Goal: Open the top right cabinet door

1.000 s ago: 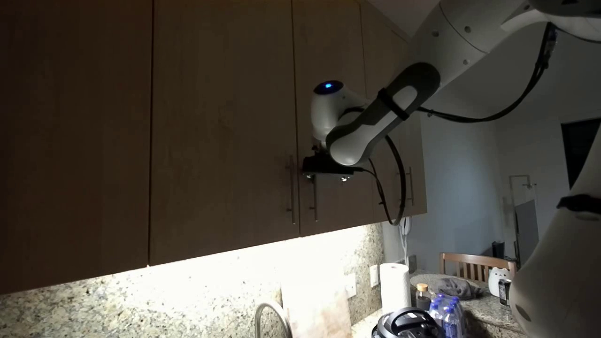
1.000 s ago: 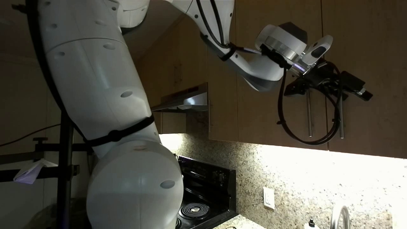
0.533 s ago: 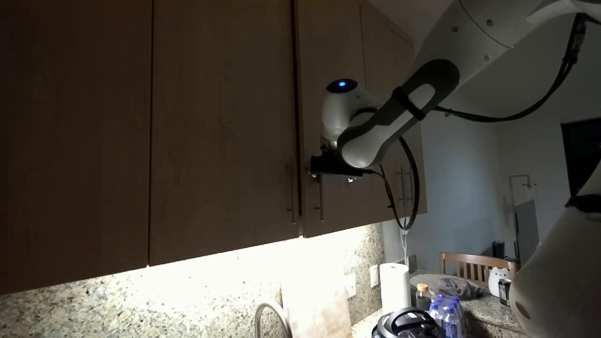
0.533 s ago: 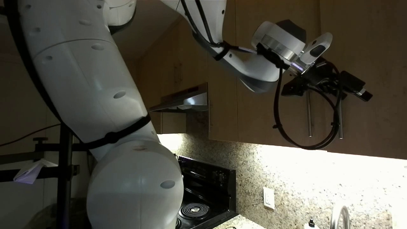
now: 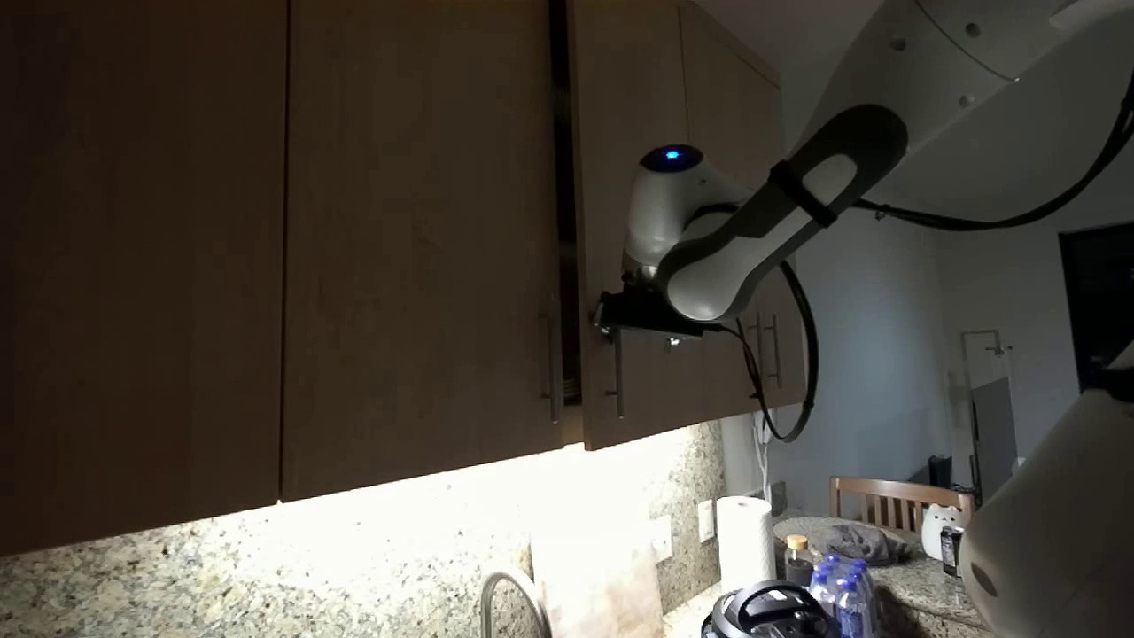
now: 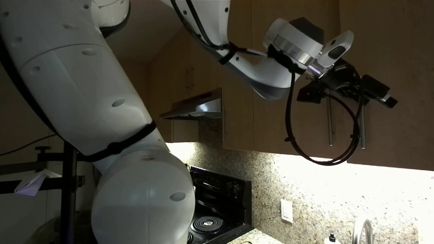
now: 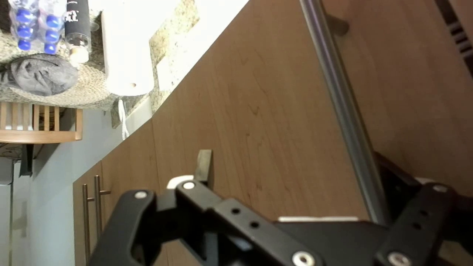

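Note:
The top right cabinet door (image 5: 633,106) is a tall brown wood slab standing ajar, with a dark gap along its handle-side edge. It also shows in an exterior view (image 6: 393,135) and fills much of the wrist view (image 7: 258,96). Its slim vertical metal handle (image 7: 343,99) shows in both exterior views (image 5: 619,381) (image 6: 362,128). My gripper (image 7: 295,162) is at the handle's upper part, jaws wide apart. The handle passes between the fingers, close to the right-hand one, which is partly hidden behind it. The left-hand finger stands well apart from the handle.
A neighbouring closed door (image 5: 425,221) has its own handle (image 5: 555,363) next to the gap. A cable loop (image 6: 291,135) hangs below my wrist. A faucet (image 5: 514,585), paper towel roll (image 5: 744,540) and bottles (image 5: 846,589) stand below. A range hood (image 6: 200,106) is farther along.
The door has swung from closed to ajar, and its gap has widened. My gripper has moved back from the cabinet together with the door's handle.

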Available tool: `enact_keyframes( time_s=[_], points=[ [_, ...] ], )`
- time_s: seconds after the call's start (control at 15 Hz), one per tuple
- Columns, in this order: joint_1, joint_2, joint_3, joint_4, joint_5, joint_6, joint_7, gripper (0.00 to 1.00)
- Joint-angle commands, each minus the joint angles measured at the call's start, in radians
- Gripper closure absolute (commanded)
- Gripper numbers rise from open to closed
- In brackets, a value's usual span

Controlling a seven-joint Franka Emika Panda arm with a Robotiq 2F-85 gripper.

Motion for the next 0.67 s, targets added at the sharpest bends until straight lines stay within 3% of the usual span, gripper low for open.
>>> enact_keyframes(
  time_s=[0.0,0.6],
  points=[
    [-0.099,-0.069,-0.055,-0.050,0.003,-0.028,-0.027,0.00],
    [-0.131,-0.092,-0.058,-0.073,0.006,0.008,-0.048,0.00]
  ],
)
